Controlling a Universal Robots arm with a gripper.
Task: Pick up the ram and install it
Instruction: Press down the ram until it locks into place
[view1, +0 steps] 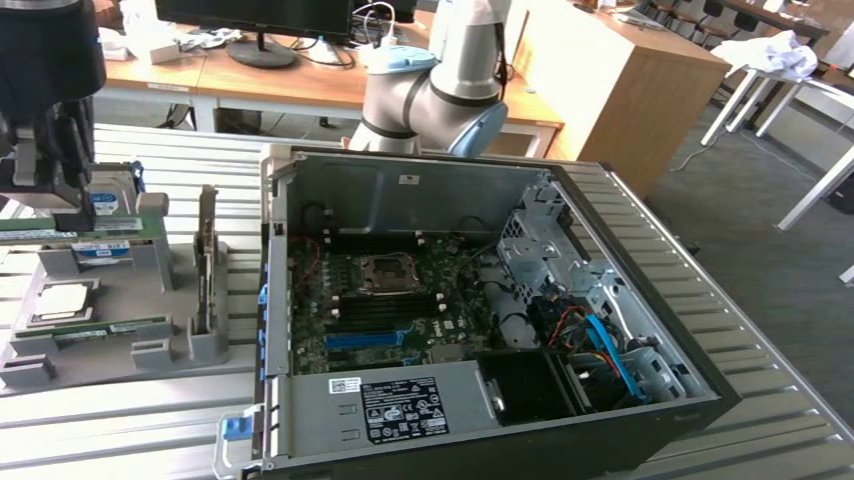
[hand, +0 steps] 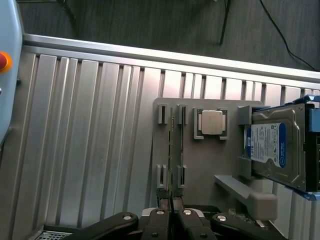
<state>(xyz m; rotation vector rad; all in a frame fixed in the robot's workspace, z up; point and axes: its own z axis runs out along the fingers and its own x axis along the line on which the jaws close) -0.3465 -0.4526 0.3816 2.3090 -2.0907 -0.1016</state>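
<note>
While its label print is too small to read, the end effector (hand: 171, 216) pinches the ram (hand: 170, 150) edge-on.

Parts holder (view1: 134, 350) at exterior view's left of computer case (view1: 641, 300).

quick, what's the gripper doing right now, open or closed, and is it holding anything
Gripper: closed on the ram, a thin green stick seen edge-on, held above the grey holder.
</note>
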